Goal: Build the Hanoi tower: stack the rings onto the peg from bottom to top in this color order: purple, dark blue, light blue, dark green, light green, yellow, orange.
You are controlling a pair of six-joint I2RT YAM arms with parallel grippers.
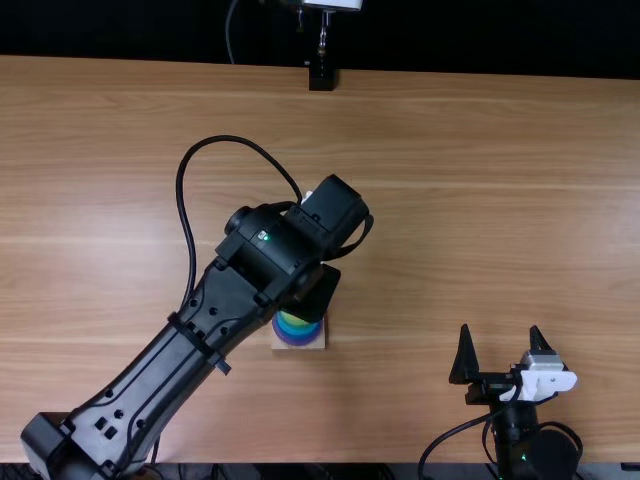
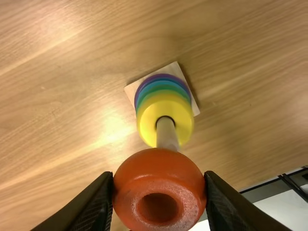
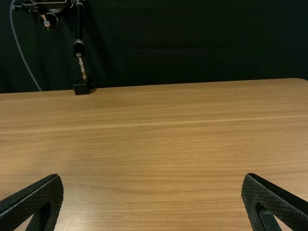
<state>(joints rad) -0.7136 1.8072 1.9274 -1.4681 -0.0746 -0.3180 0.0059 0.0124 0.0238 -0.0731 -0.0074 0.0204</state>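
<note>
The left gripper [image 2: 159, 178] is clamping the orange ring [image 2: 159, 168] by opposite sides of its outer wall, the proper hold for a probably light, rigid, slippery part, near the tip of the peg [image 2: 167, 134], while the right gripper [image 3: 152, 178] is standing open.

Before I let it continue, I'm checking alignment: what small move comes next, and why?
Probably ease the orange ring into line above the peg: the left fingers grip it, the yellow ring is already on, and no peg shows through the orange ring's hole.
</note>
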